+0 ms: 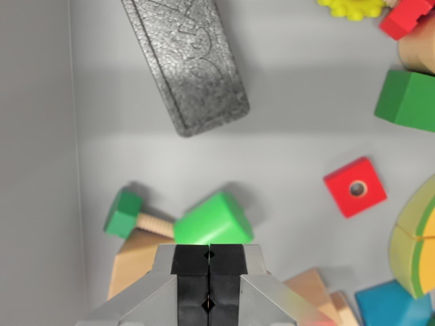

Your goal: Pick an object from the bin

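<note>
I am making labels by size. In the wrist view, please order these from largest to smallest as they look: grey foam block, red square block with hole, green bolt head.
1. grey foam block
2. red square block
3. green bolt head

A long grey foam slab with a pressed pattern lies slanted near the left wall of the bin. A red square wooden block with a round hole sits alone mid-floor. By the right edge lie a green wooden block, a yellow-and-green rounded piece and a blue block. A yellow toothed gear is at the top edge.
</note>
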Available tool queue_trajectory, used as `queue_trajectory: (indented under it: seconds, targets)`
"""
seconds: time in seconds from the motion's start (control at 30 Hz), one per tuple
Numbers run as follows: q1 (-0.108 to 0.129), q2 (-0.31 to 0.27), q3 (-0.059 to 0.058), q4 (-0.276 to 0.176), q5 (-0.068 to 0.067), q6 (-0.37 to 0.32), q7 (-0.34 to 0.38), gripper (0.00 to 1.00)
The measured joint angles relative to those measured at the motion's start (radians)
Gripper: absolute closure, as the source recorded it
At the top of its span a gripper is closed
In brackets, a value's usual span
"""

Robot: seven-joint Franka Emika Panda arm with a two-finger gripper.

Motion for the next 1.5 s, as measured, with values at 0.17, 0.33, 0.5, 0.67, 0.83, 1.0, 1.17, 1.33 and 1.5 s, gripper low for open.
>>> queue_trajectory:
  seconds: [0.17,0.33,0.5,0.67,0.83,1.0,1.17,1.33,1.5]
  targets:
    - [0.0,-0.036,0.001,0.007,0.001,-0.045,0.0,1.0]
    - [0.0,-0.071,0.001,0.018,0.001,-0.093,-0.001,1.0]
    - [0.0,-0.101,0.002,0.033,0.002,-0.139,-0.001,1.0]
    - [0.0,-0.123,0.003,0.049,0.002,-0.179,-0.001,1.0]
    - [0.0,-0.141,0.003,0.062,0.003,-0.212,-0.001,1.0]
    - [0.0,-0.154,0.004,0.075,0.003,-0.239,-0.001,1.0]
    - [0.0,-0.163,0.004,0.085,0.003,-0.261,-0.001,1.0]
    - [0.0,-0.169,0.004,0.092,0.004,-0.274,-0.001,1.0]
    - [0.0,-0.17,0.004,0.093,0.004,-0.274,-0.001,1.0]
